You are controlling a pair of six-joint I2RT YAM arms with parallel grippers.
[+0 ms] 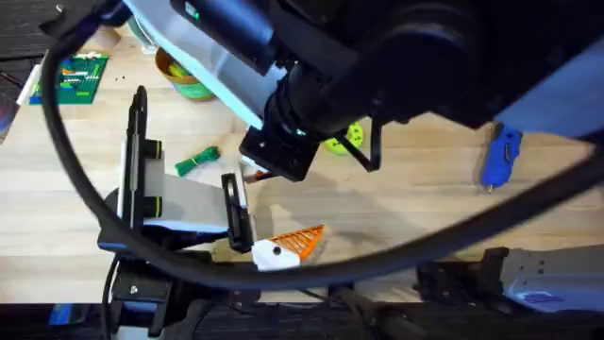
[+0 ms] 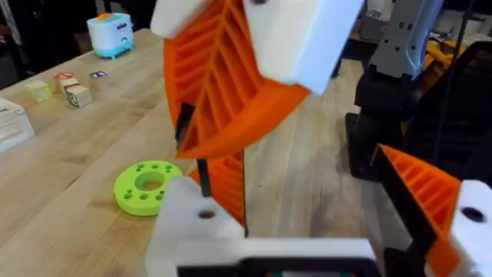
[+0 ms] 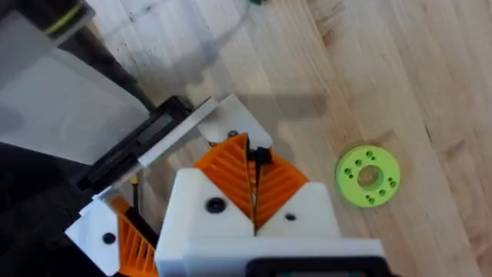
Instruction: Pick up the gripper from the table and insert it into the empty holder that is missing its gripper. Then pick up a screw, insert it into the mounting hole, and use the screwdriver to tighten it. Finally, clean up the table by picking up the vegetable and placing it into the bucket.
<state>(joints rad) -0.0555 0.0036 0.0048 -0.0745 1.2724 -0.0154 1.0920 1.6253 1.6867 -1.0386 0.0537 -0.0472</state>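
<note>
We're looking down past the right gripper, and its two white fingers with orange ribbed pads are pressed together around something small and dark at their tips; we can't tell what it is. Just beyond them a white bracket on a black bar slants across the wooden table. Beside the gripper's base we see another white block with an orange ribbed tip. Off to the side, well apart from the fingers, a flat green disc with holes lies on the bare wood.
</note>
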